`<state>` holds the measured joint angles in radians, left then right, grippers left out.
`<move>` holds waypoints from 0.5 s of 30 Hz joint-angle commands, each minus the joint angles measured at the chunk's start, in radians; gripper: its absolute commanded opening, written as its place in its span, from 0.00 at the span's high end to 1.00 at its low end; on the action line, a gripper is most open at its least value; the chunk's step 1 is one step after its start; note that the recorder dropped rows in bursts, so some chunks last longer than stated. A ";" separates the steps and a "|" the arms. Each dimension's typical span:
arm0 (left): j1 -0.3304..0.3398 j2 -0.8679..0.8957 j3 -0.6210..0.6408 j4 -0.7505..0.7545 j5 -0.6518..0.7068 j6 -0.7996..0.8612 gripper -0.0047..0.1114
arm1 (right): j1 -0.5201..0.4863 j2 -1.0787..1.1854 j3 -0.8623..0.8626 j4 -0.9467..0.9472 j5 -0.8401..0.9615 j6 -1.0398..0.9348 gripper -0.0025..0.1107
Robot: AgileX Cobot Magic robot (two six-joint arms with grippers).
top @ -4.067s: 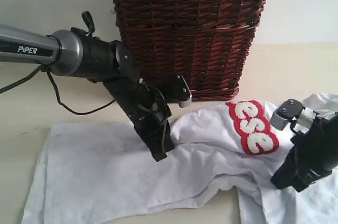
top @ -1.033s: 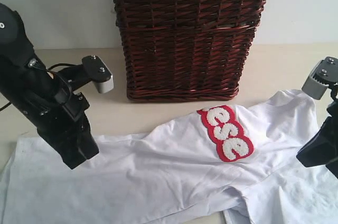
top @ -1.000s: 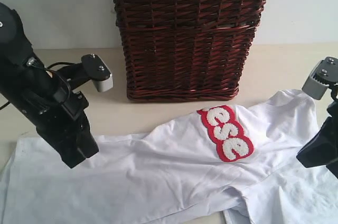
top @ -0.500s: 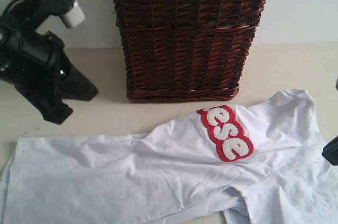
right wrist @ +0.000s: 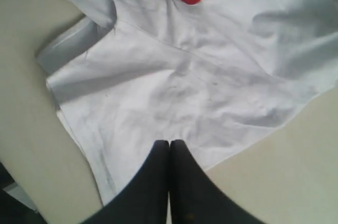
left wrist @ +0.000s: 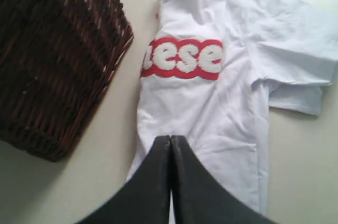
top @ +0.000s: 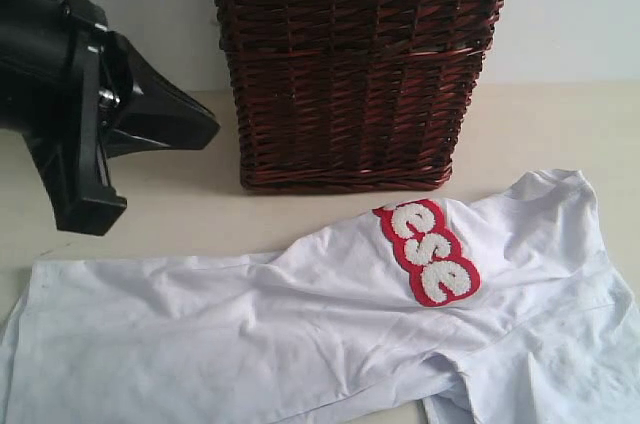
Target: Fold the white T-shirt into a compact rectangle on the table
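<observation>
Though creased, white T-shirt [top: 250, 334], fuzzy red-edged letters [top: 428, 251], beside woven basket [top: 350, 74]

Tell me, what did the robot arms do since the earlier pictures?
Both arms lifted off the white T-shirt. The left gripper rose up and leftward; the right gripper backed out of the exterior view. Both are shut and empty. The shirt had been pulled longer toward the left. The basket and table stayed put.
</observation>
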<state>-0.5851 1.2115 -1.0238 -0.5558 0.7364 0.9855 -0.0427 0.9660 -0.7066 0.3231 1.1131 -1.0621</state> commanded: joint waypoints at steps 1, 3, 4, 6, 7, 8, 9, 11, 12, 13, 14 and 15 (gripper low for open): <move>-0.065 -0.012 0.045 -0.014 -0.011 0.006 0.96 | -0.003 -0.127 0.002 -0.001 -0.030 -0.007 0.98; -0.065 -0.012 0.072 -0.016 -0.011 0.006 0.96 | -0.003 -0.162 0.002 -0.001 -0.044 -0.007 0.98; -0.065 -0.012 0.087 -0.016 -0.013 0.006 0.96 | -0.003 -0.172 0.002 0.003 -0.046 -0.007 0.98; -0.065 -0.012 0.112 -0.018 -0.015 0.006 0.96 | -0.003 -0.186 0.002 0.021 -0.046 -0.007 0.98; -0.065 -0.012 0.122 -0.018 -0.018 0.006 0.96 | -0.003 -0.191 0.002 0.038 -0.044 -0.007 0.98; -0.065 -0.012 0.131 -0.025 -0.020 0.006 0.96 | -0.003 -0.196 0.002 0.065 -0.027 -0.007 0.98; -0.065 -0.012 0.137 -0.029 -0.021 0.006 0.96 | -0.003 -0.201 0.002 0.082 -0.008 -0.007 0.98; -0.065 -0.012 0.139 -0.033 -0.026 0.006 0.96 | -0.003 -0.213 0.002 0.098 0.050 -0.009 0.98; -0.065 -0.012 0.139 -0.037 -0.029 0.006 0.96 | -0.003 -0.221 0.002 0.094 0.093 -0.015 0.98; -0.065 -0.012 0.139 -0.037 -0.029 0.006 0.96 | -0.003 -0.225 0.002 0.090 0.108 -0.024 0.98; -0.065 -0.012 0.139 -0.042 -0.029 0.006 0.96 | -0.003 -0.232 0.002 0.090 0.108 -0.064 0.98; -0.065 -0.012 0.139 -0.045 -0.029 0.006 0.96 | -0.003 -0.236 0.002 0.090 0.108 -0.078 0.98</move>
<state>-0.6452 1.2056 -0.8878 -0.5816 0.7231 0.9896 -0.0427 0.7440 -0.7066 0.4063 1.2099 -1.0972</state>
